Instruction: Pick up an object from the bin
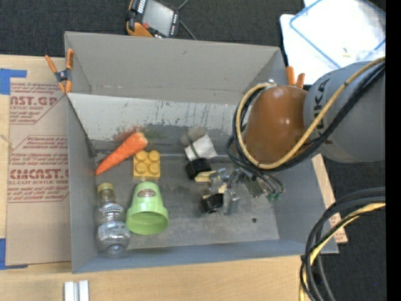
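Your claw (222, 190) sits low over the bin (188, 61) floor, right of centre; you cannot tell how far open it is or whether it grips anything. From the left, a clear bottle (110, 221) lies beside a green cup (148, 209) on its side. A carrot (122, 151) lies just beside a yellow block (146, 163). Next come a white piece (202, 146) and the claw's own two black fingertips.

Bare bin floor (183, 223) lies open between the green cup (147, 208) and the claw (220, 197); carrot (121, 152), yellow brick (146, 164) and bottle (111, 222) crowd the view's left side.
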`<act>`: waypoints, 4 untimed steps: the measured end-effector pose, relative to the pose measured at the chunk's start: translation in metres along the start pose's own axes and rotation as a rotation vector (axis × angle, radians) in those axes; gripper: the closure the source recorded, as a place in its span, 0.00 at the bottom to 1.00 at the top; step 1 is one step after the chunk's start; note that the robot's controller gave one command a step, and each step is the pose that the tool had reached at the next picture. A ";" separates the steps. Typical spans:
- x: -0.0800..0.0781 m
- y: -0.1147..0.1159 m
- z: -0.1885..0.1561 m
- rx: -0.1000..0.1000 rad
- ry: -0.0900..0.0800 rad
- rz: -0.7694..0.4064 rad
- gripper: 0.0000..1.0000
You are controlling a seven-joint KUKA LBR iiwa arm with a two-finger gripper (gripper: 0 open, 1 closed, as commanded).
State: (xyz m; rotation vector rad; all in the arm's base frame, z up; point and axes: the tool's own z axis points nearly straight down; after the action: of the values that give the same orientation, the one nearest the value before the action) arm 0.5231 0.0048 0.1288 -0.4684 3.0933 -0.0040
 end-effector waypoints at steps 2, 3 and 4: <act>0.002 0.000 -0.025 -0.003 0.013 0.001 1.00; 0.003 0.003 -0.035 0.006 -0.013 -0.052 1.00; -0.018 0.042 0.001 0.002 -0.009 -0.020 1.00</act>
State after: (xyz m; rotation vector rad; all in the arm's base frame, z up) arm 0.5278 0.0506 0.1280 -0.4978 3.0796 -0.0053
